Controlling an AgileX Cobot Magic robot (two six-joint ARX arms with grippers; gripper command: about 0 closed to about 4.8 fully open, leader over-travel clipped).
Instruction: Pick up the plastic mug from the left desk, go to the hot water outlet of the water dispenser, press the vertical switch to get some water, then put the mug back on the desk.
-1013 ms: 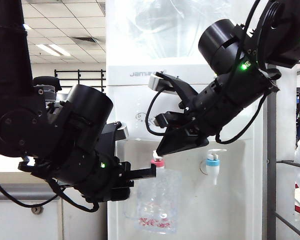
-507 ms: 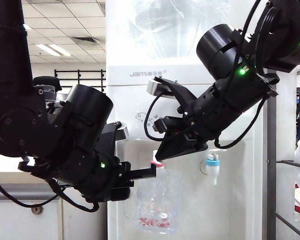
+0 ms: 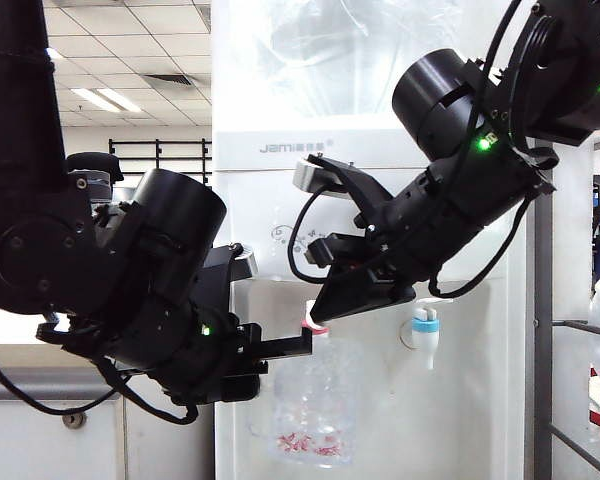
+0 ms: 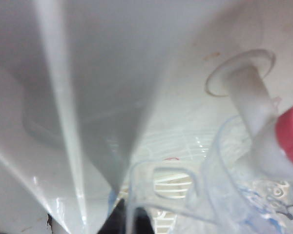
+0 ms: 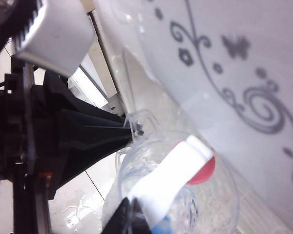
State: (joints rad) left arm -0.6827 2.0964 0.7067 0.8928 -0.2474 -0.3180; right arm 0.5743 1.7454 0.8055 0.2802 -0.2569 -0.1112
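One clear plastic mug (image 3: 315,400) hangs right under the hot water outlet (image 3: 316,322) of the water dispenser (image 3: 280,200), its handle pinched tight in the left gripper (image 3: 302,346). Right gripper (image 3: 328,303), jaws together and holding nothing, sits on the vertical switch (image 5: 171,175). Blue-collared tap (image 3: 424,330) is just beside, untouched.

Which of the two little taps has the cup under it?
The red-collared tap, on the left. The clear cup, held by the left gripper, hangs beneath it; the blue-collared tap has nothing under it.
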